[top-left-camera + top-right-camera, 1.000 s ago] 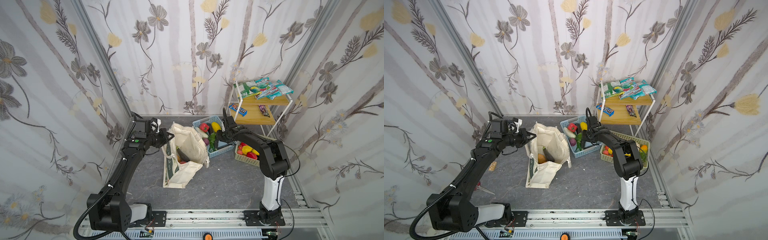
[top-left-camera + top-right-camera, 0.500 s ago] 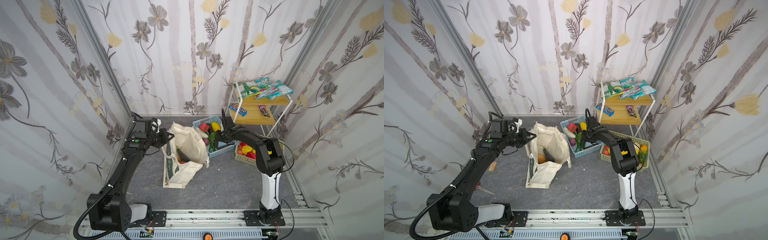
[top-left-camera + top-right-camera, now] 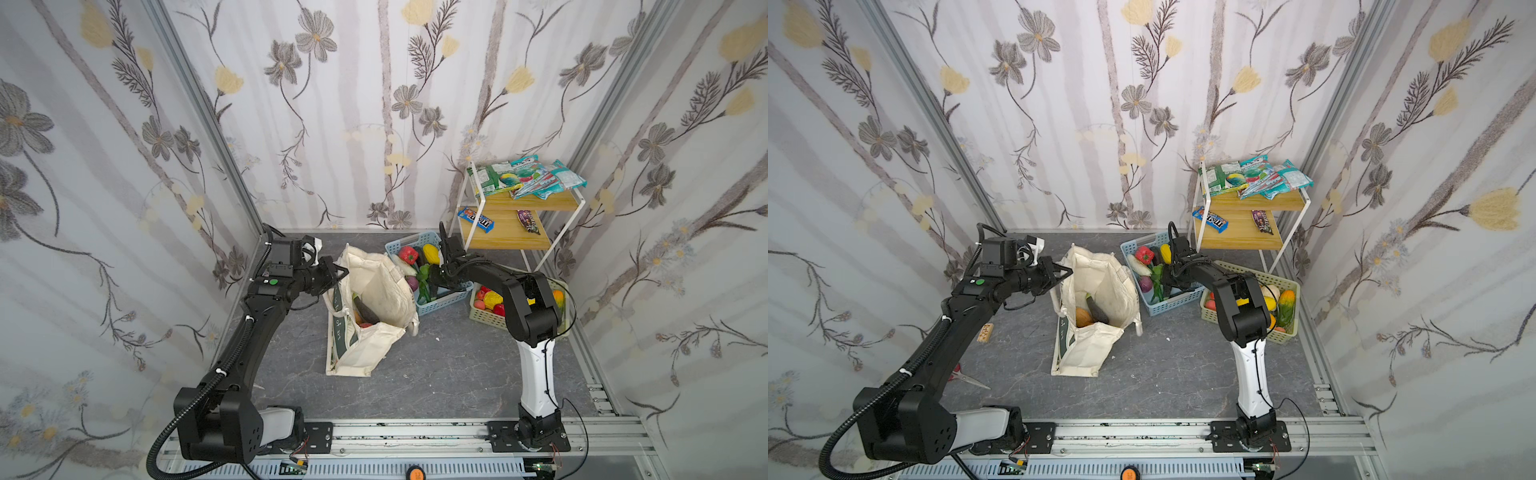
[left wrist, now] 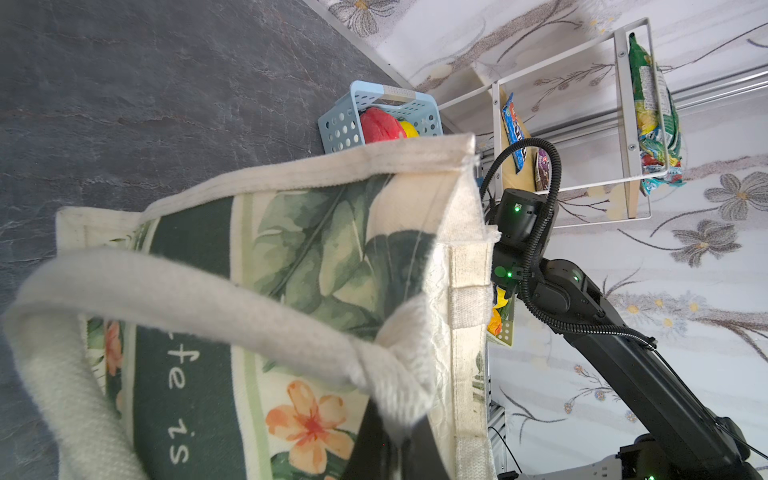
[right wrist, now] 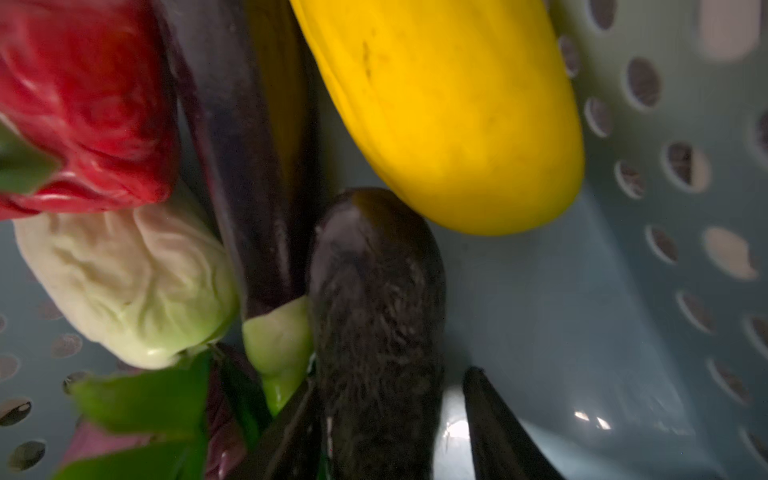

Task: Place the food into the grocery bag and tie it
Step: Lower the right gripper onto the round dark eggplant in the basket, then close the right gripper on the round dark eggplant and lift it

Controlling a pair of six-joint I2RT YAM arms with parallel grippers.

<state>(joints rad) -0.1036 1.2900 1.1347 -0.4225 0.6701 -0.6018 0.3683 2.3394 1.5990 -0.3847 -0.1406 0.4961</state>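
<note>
Right gripper (image 5: 388,378) half-open astride a dark, rough vegetable (image 5: 374,270) — left gripper (image 3: 337,274) pinching the cream floral bag (image 3: 386,286).

**Right wrist view: jaws astride a dark vegetable in the blue basket**

The right gripper (image 5: 390,378) sits low inside the light blue perforated basket (image 5: 623,291). Its two dark jaws stand apart, one on each side of a dark rough-skinned vegetable (image 5: 376,316). One jaw appears to lie against the vegetable's side. The other stands clear of it, with basket floor visible in the gap. A yellow vegetable (image 5: 440,108) touches the dark vegetable's far tip. A glossy purple eggplant (image 5: 245,166) runs alongside. Beyond it a red pepper (image 5: 83,104) rests against a pale cabbage (image 5: 124,282). Green leaves (image 5: 145,403) near the lens are blurred.
</note>
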